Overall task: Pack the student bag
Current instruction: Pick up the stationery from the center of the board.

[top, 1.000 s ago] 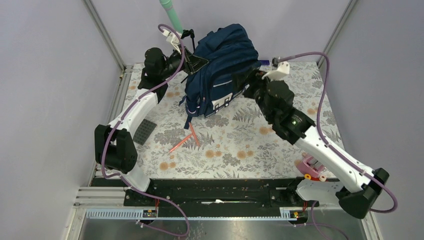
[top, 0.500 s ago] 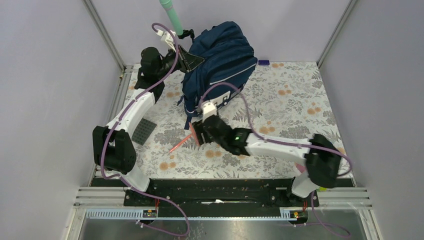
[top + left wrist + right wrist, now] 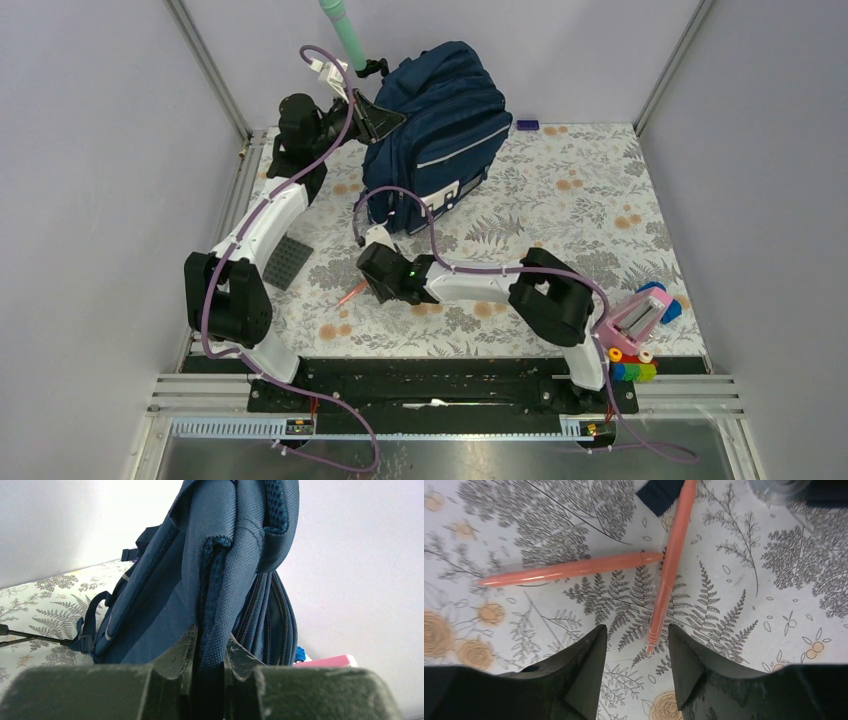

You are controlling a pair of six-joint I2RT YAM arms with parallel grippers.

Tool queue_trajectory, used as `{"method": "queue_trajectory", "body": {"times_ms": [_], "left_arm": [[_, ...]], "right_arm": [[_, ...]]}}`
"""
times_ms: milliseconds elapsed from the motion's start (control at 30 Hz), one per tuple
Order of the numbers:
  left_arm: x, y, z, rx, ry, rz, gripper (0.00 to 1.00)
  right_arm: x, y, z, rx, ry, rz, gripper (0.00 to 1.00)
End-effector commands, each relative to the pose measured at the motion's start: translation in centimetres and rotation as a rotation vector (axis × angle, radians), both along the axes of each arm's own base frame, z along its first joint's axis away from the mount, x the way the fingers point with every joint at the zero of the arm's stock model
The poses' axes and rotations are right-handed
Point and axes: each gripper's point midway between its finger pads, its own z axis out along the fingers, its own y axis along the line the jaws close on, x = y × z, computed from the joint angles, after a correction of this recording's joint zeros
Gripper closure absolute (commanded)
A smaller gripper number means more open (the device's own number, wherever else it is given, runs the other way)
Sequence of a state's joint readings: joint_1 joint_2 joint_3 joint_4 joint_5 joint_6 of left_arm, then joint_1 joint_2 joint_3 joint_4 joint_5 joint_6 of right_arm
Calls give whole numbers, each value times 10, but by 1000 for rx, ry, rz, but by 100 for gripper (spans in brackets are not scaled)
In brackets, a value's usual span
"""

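One navy student bag (image 3: 445,115) — upright, grey-striped

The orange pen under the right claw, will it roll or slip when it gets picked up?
The orange pen looks thin, rigid and light, so it probably lifts without sagging. Its round, glossy barrel may roll or slip if the open right claw closes off-centre. The second pen appears to touch it and may get nudged.
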State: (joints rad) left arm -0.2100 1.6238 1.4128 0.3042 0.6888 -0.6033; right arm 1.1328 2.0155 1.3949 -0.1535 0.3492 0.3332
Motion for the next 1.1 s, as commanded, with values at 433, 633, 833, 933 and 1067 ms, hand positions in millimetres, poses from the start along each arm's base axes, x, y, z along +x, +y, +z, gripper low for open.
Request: {"method": "queue_trajectory", "body": {"times_ms": [433, 633, 833, 933, 1067], "left_arm": [[-24, 17, 83, -92, -237, 33, 100], [-24, 17, 84, -95, -239, 36, 100], [-26, 18, 87, -96, -246, 38, 100], [-26, 19, 88, -100, -247, 39, 100], [-29, 20, 90, -94, -254, 46, 100]], "right_arm": [[18, -7, -28, -50, 73, -68, 56], [23, -13, -39, -70, 98, -89, 64], [22, -19, -38, -82, 95, -82, 88], [20, -22, -31, -82, 89, -62, 100], [11, -29, -10, -30, 72, -23, 100]]}}
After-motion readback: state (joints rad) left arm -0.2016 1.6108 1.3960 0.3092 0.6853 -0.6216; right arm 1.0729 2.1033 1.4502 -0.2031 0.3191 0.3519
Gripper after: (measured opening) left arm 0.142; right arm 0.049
